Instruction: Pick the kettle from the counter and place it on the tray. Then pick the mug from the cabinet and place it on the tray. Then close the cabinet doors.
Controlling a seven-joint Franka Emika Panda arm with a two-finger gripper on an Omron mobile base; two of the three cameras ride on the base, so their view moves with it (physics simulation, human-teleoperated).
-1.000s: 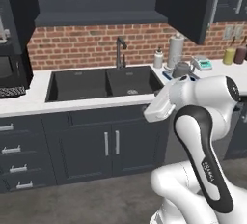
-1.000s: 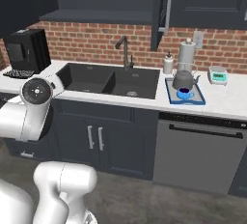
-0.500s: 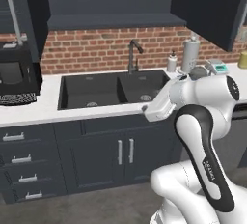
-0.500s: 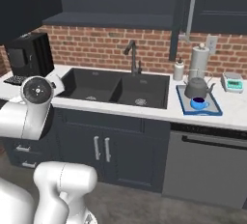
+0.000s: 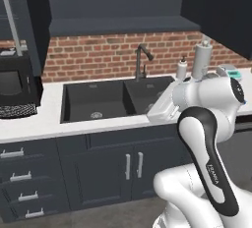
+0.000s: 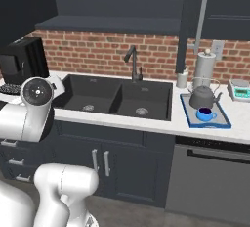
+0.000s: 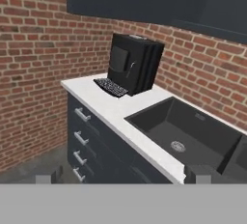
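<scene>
Arm folded above the counter [image 6: 146, 125], hand facing coffee machine [image 7: 132, 63]

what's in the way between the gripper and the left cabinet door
Nothing visible. The open gripper faces the coffee machine on the counter, with free air ahead. The door hangs above that machine, its handle unobstructed; the machine sits close beneath, so it may crowd a low approach.
</scene>
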